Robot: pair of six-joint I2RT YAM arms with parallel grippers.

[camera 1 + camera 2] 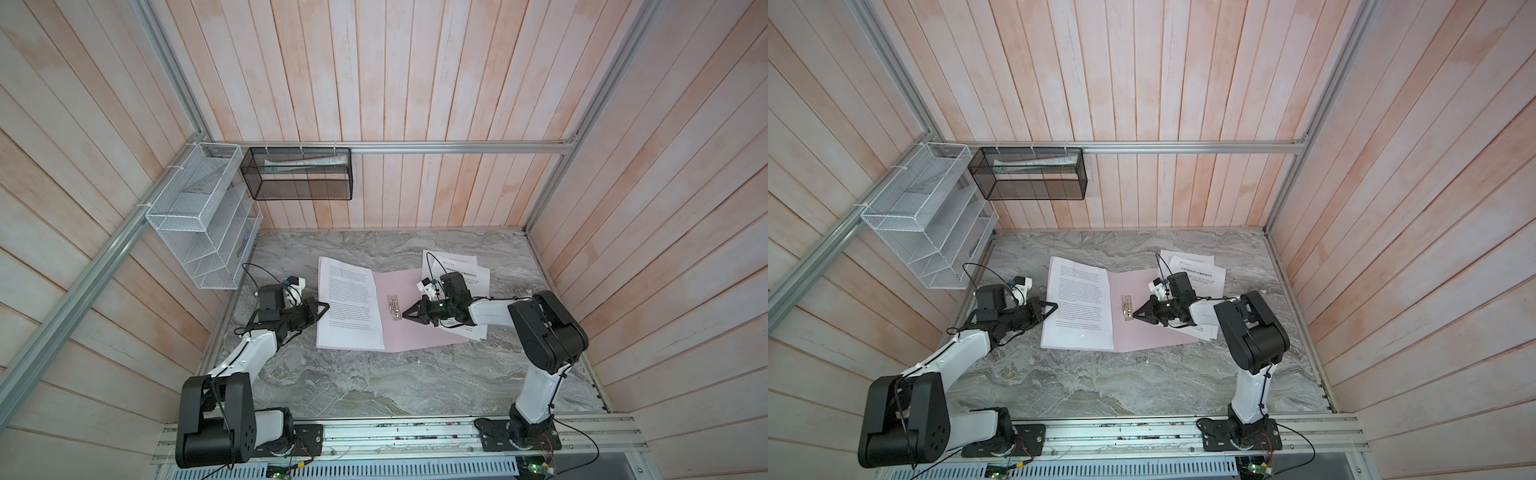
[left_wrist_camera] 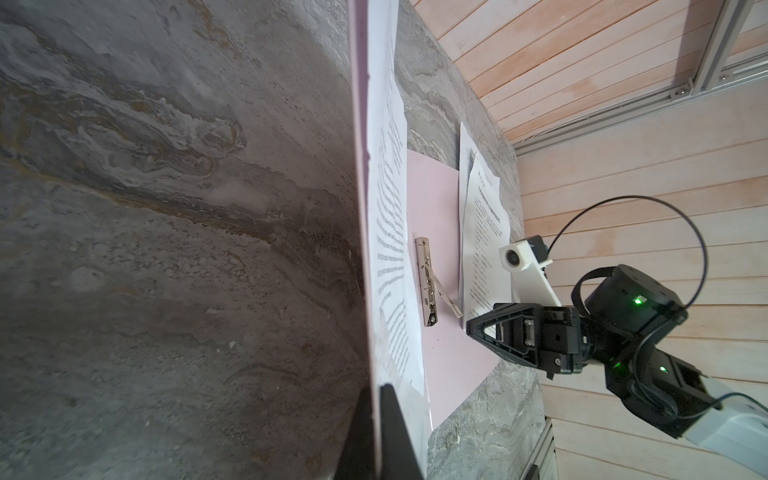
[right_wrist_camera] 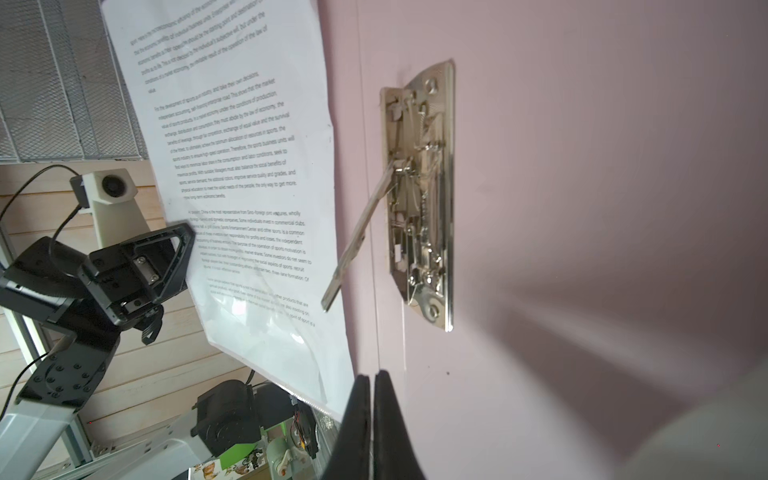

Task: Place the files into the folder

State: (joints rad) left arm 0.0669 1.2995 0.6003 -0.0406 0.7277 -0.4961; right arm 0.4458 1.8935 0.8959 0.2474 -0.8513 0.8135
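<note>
Directions are read off a top view as a dial, with 12 o'clock at the back wall.

**Task items.** I see the folder (image 1: 419,332) lying open at the centre of the tabletop, its left half held up off the table, pink inner face up. Its clip bar (image 3: 424,199) runs beside the spine on the right half, with the lever raised off the bar. A printed sheet (image 1: 349,307) covers the left half. The loose files (image 1: 469,274) lie fanned at 2 o'clock of the folder and overlap its right edge.

**Grippers.** The left gripper (image 1: 325,307) sits at 9 o'clock of the folder. Its jaws are clamped on the folder's left edge, and the left wrist view shows the pink edge between the fingers (image 2: 395,428). I cannot tell whether the sheet is pinched too. The right gripper (image 1: 403,316) points at the near end of the clip bar from 3 o'clock. Its jaws are pressed together with nothing between them. I cannot tell whether it touches the folder.

**Surface and room.**
- The tabletop (image 1: 374,386) is a grey, marble-veined slab.
- Plank walls (image 1: 415,83) of pale pink-white wood enclose it on three sides, braced by aluminium rails (image 1: 457,147).
- A white wire rack (image 1: 199,232) hangs at 10 o'clock.
- A black mesh basket (image 1: 299,183) hangs at 11 o'clock and holds rolled pale papers.
- The arm bases stand at 7 and 5 o'clock.
</note>
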